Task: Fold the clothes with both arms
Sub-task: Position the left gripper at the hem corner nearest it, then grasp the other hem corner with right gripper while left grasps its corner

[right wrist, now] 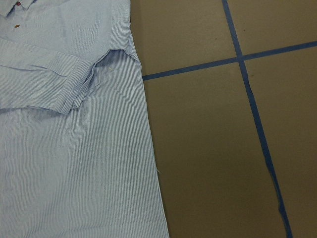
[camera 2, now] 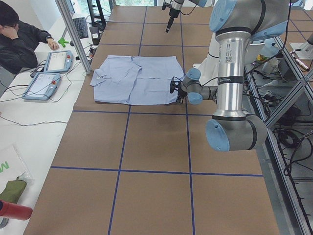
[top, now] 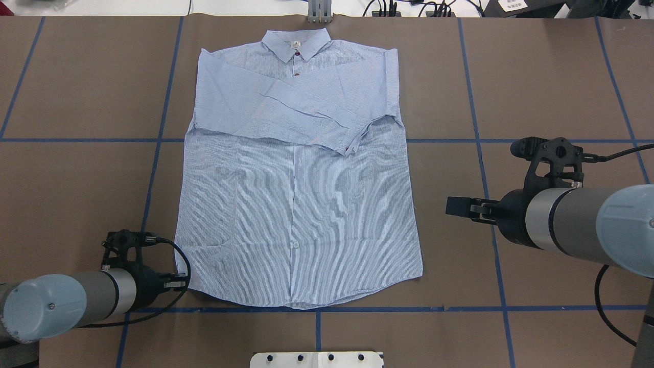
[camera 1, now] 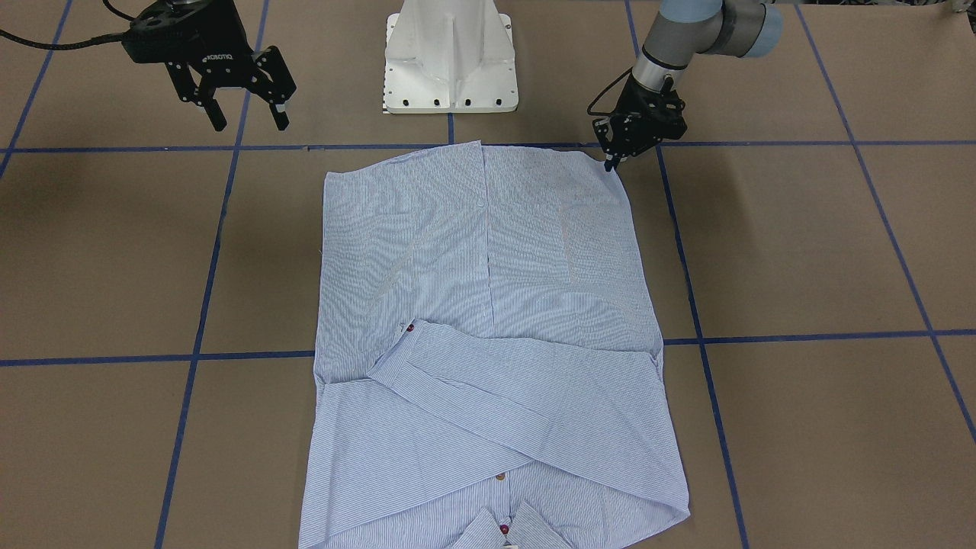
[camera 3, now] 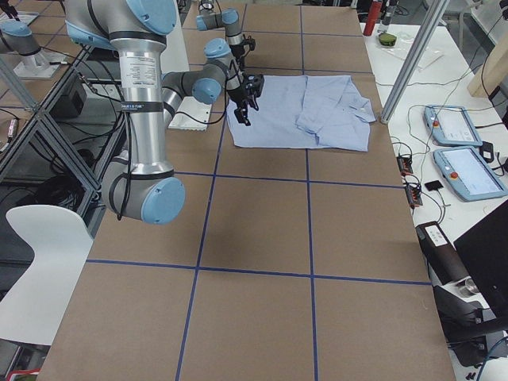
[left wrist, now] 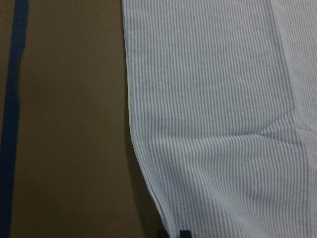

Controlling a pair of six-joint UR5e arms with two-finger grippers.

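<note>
Striped cloth fills most of the left wrist view: the shirt (left wrist: pixel 213 124) near its hem, flat on the brown table (left wrist: pixel 69 124). Dark fingertips (left wrist: pixel 184 233) just show at the lower edge, against the cloth's border. The front-facing view shows more. The left gripper (camera 1: pixel 611 160) is low at the hem corner nearest the robot's edge, tip touching the cloth. Its fingers are closed and pinch the fabric.

The right gripper (camera 1: pixel 250 116) hangs above bare table off the opposite hem corner, fingers spread wide. Its wrist view looks down on the shirt's side seam and a folded cuff (right wrist: pixel 74 96).

From overhead, the shirt lies mid-table. Its collar (top: pixel 296 41) points to the far edge and both sleeves are crossed over the chest. Blue tape lines (camera 1: pixel 801 335) grid the table, and the white pedestal base (camera 1: pixel 450 61) stands behind the hem. At the far edge a seated person (camera 2: pixel 19 39) leans beside two tablets (camera 2: pixel 46 73).
</note>
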